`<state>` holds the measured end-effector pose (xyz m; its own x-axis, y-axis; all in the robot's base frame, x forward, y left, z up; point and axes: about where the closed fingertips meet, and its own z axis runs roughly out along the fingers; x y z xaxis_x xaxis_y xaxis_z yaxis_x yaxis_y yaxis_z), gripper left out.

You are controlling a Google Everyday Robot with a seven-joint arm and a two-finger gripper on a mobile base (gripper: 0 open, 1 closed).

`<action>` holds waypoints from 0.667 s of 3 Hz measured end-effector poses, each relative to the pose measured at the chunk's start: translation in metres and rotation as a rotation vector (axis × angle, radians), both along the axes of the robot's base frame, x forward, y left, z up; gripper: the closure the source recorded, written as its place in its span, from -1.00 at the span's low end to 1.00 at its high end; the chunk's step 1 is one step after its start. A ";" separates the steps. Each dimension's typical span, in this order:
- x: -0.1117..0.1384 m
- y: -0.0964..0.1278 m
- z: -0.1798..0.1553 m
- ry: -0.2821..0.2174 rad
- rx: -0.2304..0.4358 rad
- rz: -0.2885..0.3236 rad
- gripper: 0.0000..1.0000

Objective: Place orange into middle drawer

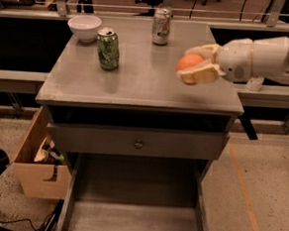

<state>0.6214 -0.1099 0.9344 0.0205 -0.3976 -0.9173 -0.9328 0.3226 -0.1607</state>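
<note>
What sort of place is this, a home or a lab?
Likely a lab or workshop: a plain grey cabinet on a bare speckled floor, with a cardboard box of clutter beside it. The gripper holds the orange above the cabinet top.

Over right side of tabletop (pixel 132 84): claw (pixel 191 65), fingers closed round the orange (pixel 188 61). Below, the middle drawer (pixel 135 218) stood pulled out, plank floor showing. Green can (pixel 108 48), second can (pixel 161 26) and white bowl (pixel 84 27) sat toward the tabletop's back.
</note>
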 end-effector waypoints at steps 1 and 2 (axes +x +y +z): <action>-0.053 0.000 -0.008 -0.062 0.052 -0.001 1.00; -0.106 -0.014 -0.060 -0.023 0.037 0.008 1.00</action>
